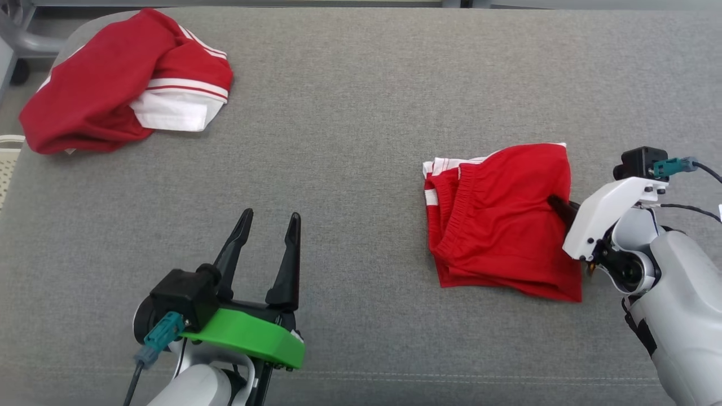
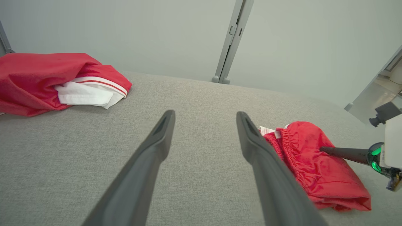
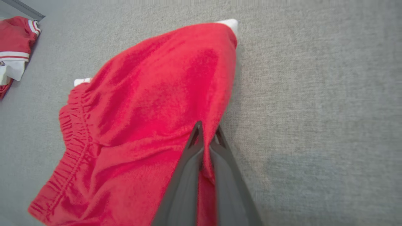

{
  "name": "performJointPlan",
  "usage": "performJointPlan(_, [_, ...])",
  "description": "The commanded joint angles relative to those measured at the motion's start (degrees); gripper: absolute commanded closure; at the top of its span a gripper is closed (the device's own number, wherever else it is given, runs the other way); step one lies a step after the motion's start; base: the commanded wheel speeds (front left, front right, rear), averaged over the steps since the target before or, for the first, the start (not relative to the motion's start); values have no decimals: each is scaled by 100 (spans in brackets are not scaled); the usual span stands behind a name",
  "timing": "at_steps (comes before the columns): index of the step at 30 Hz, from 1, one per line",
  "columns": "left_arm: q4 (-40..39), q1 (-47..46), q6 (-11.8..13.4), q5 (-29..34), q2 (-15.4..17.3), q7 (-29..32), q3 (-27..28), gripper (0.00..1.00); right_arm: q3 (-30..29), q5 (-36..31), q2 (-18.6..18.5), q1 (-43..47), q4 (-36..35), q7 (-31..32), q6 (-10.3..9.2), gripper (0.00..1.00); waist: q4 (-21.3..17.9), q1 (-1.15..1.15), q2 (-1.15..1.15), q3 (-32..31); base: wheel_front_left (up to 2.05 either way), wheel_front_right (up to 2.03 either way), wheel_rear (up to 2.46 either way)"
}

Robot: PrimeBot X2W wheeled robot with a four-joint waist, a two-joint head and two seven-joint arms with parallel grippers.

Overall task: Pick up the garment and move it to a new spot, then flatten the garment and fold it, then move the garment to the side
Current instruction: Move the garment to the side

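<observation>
Right gripper point(image 3: 207, 133) is pinched shut on the right edge of the folded red shorts point(image 1: 499, 220), probably to drag them off to the side. Left gripper point(image 1: 269, 225) idles wide open, well left of the shorts. The crumpled red jersey point(image 1: 101, 84) lies further left. It's all on a grey fabric surface point(image 1: 350, 113) with a pale wall point(image 2: 125, 31) behind.

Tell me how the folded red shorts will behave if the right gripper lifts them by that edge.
Probably floppy: the folded red shorts are thin cloth, puckering where the right gripper pinches one edge, so the layers will likely sag and unfold. Likely light too. Pushed, they'd probably bunch on the grey textured surface rather than slide.
</observation>
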Motion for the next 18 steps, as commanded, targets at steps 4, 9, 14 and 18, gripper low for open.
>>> performJointPlan(4, [4,-152,-38,74,13,27,-39,0,143,55,-21,-223,73,-130,0,100,-378,0,0,24,0,0,0])
performJointPlan(9, [37,-294,-74,114,-41,51,-99,0,307,94,-104,-465,153,-261,0,100,-849,0,0,61,0,0,0])
performJointPlan(14, [65,-407,-91,142,-76,61,-112,0,486,126,-127,-688,222,-329,0,100,-1366,0,0,130,0,0,0])
performJointPlan(18, [82,-506,-115,164,-58,89,-110,0,608,182,-128,-860,270,-385,0,100,-1736,0,0,209,0,0,0])
